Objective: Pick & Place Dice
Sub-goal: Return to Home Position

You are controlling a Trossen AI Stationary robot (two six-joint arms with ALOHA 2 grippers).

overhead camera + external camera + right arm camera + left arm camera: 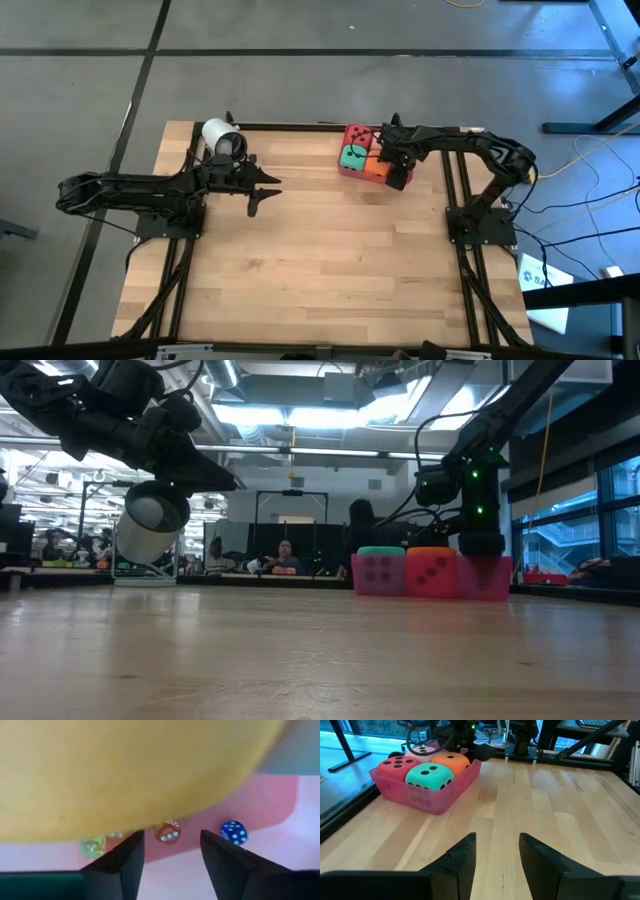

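A pink tray [345, 172] stands at the table's far right and holds the dice: red [395, 764], green [429, 775], orange [451, 760] and pink [422, 750], packed side by side on its floor. My right gripper [397, 168] points down at the tray's right side, next to the orange die [125, 770], and its fingers [215, 855] stand open with a small red die on the tray floor between them. My left gripper [497, 850] hovers open above the bare table at the left, nothing between its fingers. My right gripper comes from above, open, beside the orange die's side [150, 822]. Whether a finger touches the die I cannot tell. The die sits in the tray with the others.
A white cylinder [222, 138] lies at the table's far left, just behind my left arm. Small yellow, red and blue dice shapes [233, 831] show on the tray floor. Bare wood [330, 260] spans the table's middle and near side.
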